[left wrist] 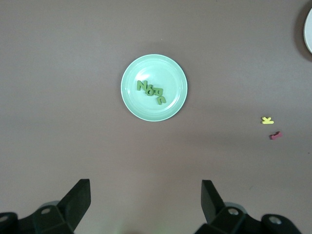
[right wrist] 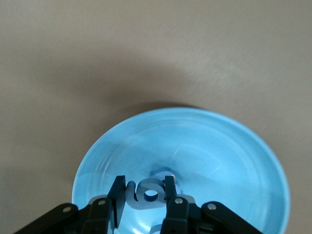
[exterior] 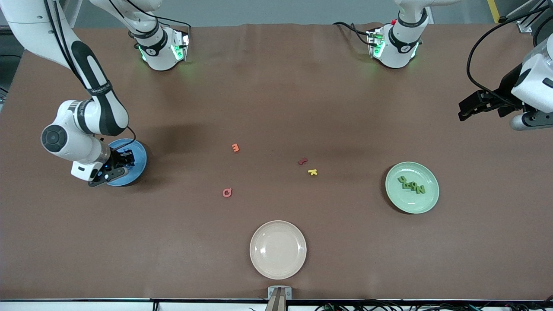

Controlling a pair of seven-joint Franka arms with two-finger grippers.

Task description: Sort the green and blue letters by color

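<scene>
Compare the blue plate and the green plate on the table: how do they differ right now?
The blue plate sits at the right arm's end of the table; the green plate sits toward the left arm's end. The right gripper is down over the blue plate, shut on a blue letter; the green plate has no gripper over it, the open left gripper waiting apart. Green letters lie clustered on the green plate. Both are round.

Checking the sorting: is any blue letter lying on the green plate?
No, the green plate holds only the green letters.
</scene>
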